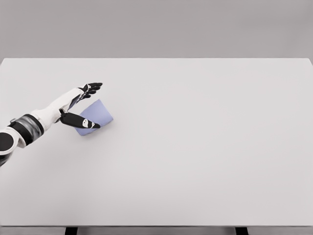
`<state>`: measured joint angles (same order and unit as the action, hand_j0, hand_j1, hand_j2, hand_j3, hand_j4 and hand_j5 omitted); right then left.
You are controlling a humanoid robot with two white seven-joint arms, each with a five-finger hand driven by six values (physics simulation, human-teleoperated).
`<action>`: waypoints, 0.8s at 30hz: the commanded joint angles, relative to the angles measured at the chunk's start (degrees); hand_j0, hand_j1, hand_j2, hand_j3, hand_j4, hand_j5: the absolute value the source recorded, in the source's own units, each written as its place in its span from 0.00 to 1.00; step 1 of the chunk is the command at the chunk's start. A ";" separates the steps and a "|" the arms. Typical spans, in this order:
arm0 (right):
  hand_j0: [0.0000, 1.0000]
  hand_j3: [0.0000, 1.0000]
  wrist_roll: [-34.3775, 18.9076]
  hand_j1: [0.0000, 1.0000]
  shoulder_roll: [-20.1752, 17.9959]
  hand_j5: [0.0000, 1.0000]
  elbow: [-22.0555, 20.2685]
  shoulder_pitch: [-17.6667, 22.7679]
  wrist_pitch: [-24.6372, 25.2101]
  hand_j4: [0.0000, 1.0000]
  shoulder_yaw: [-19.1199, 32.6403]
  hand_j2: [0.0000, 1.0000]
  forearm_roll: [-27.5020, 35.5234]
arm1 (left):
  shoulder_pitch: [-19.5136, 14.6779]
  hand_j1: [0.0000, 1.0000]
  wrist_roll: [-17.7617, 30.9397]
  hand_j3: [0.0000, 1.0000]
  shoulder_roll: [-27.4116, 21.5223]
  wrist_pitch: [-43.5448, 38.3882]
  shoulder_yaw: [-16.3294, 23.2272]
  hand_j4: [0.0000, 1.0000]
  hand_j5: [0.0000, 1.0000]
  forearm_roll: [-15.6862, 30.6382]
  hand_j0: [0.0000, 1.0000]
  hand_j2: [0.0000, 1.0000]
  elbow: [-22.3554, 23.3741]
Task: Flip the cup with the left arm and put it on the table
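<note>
A pale lavender-blue cup (99, 113) is tilted over on the white table (195, 147) at the left. My left hand (97, 105) comes in from the lower left and brackets the cup. Its black fingers (91, 88) stretch out straight above and behind the cup, with a small gap to it. The thumb (80, 121) crosses the cup's near lower edge. The fingers are spread, not curled around the cup. Whether the cup rests on the table or leans on the thumb is unclear. The right arm does not show.
The table's far edge (156, 58) runs across the top and its near edge (156, 226) along the bottom. A plain grey wall stands behind it.
</note>
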<state>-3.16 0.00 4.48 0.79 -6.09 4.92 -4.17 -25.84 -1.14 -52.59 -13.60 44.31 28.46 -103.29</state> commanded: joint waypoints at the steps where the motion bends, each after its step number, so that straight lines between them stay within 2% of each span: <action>1: 1.00 1.00 -0.01 1.00 0.00 1.00 0.00 0.00 0.02 1.00 0.00 1.00 0.04 | 0.00 1.00 -0.09 1.00 -0.14 -0.28 -0.01 1.00 1.00 -0.07 1.00 1.00 0.02; 14: 1.00 1.00 -0.01 1.00 0.00 1.00 0.00 0.00 0.02 1.00 0.00 1.00 -0.05 | -0.61 1.00 -0.09 1.00 0.21 -6.43 -0.01 1.00 1.00 -0.07 1.00 1.00 0.02; 24: 1.00 1.00 -0.01 1.00 0.00 1.00 0.00 0.00 -0.06 1.00 0.00 1.00 0.04 | -2.02 1.00 -0.09 1.00 2.93 -9.86 -0.01 1.00 1.00 -0.16 1.00 1.00 0.10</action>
<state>-3.16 0.00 4.48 0.79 -6.11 4.92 -4.15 -27.95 -1.22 -50.18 -22.58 44.33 28.44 -103.21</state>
